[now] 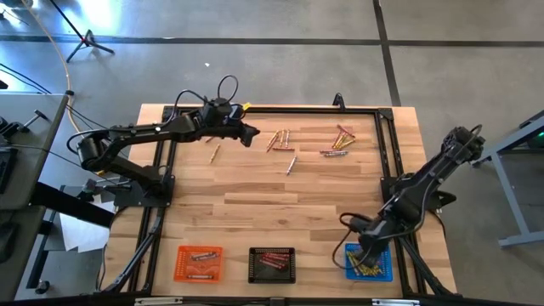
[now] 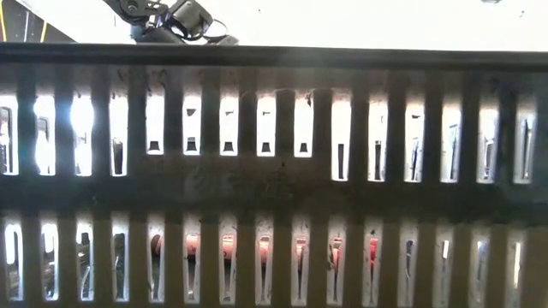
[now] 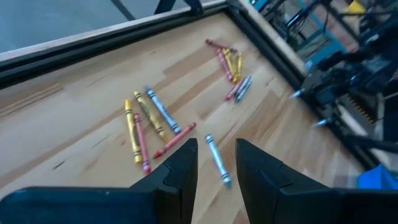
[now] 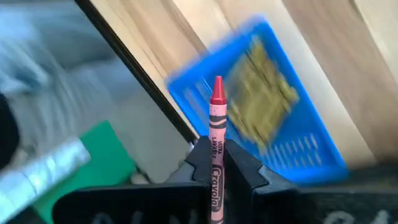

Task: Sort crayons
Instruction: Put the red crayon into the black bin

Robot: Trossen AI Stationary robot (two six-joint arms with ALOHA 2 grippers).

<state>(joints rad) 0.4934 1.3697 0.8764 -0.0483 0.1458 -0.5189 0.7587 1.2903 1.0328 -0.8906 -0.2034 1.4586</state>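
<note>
My right gripper [image 4: 216, 163] pinches a red paper-wrapped crayon [image 4: 216, 134] above the blue slotted plastic tray [image 1: 380, 270], lower right; I should carry it left to the black tray [image 1: 272, 252]. Left gripper [image 3: 216, 169] hovers parted, upper centre.

Bare table [image 1: 280, 212] lies open between scattered crayons [image 1: 280, 140] and trays [image 1: 272, 264].

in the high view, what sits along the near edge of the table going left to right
orange tray holding a few crayons → black tray with red crayons → blue tray with yellow crayons, where the right tool hovers at its left edge, shut on a red crayon.
</note>
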